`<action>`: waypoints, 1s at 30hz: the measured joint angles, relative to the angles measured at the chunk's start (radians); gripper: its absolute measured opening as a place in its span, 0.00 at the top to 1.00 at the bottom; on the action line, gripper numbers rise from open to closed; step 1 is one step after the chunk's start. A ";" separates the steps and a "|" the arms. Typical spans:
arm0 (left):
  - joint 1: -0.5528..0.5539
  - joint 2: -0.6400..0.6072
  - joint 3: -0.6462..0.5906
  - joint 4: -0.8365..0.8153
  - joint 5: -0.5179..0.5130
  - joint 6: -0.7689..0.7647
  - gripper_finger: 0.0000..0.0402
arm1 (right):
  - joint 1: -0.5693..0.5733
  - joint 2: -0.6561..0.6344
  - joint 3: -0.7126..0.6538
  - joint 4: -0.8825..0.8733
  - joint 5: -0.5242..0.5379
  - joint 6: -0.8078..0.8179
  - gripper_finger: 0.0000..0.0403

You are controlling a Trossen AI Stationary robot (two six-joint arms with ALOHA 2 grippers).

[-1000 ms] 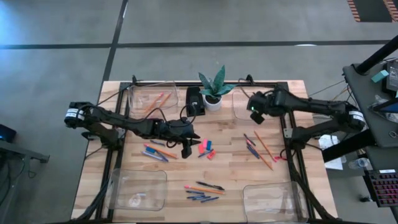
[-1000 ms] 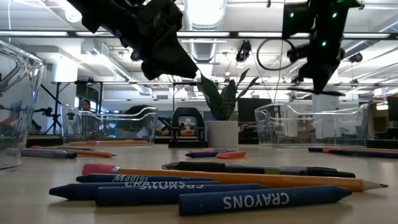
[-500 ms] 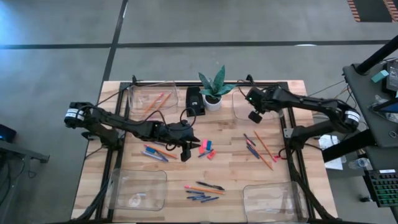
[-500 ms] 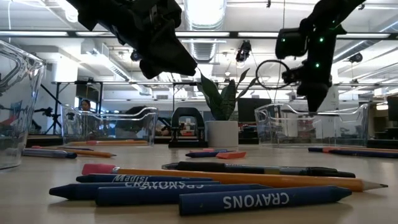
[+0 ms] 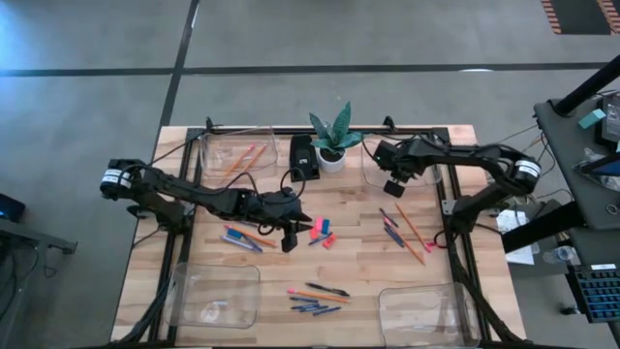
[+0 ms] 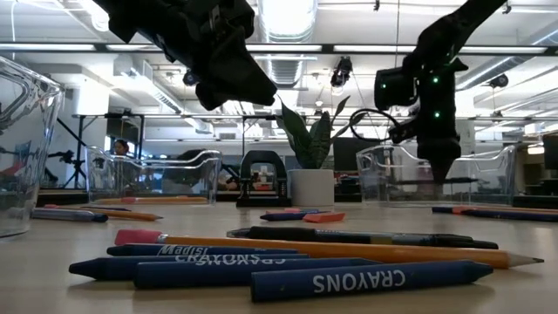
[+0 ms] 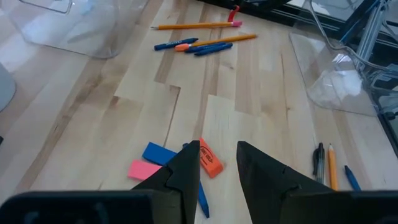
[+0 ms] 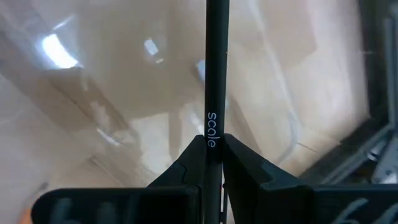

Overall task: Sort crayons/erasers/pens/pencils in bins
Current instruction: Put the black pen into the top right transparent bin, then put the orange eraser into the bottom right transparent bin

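From above I see four bins at the table's (image 5: 194, 262) corners: pencils lie in the far-left bin (image 5: 232, 152), and a potted plant (image 5: 332, 143) stands between the two far bins. My left gripper (image 5: 291, 236) hangs over mid-table just left of the erasers (image 5: 321, 232), while my right gripper (image 5: 391, 184) sits over the far-right bin (image 5: 378, 163), its fingers clamping a pen (image 8: 217, 81). Crayons and more pencils lie right of centre, and a mixed cluster (image 5: 317, 299) lies between the near bins.
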 joint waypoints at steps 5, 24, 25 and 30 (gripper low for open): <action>0.000 0.000 0.000 -0.002 0.000 0.002 0.77 | 0.000 0.013 0.000 0.034 -0.017 -0.015 0.91; 0.000 0.000 0.000 -0.003 0.000 0.002 0.77 | -0.013 -0.022 -0.003 0.065 -0.036 -0.014 0.85; 0.000 0.000 -0.001 -0.003 0.000 0.002 0.77 | -0.014 -0.022 -0.003 0.065 -0.036 -0.014 0.84; 0.000 0.000 -0.001 -0.001 0.000 0.002 0.77 | -0.016 -0.025 -0.003 0.065 -0.035 -0.014 0.79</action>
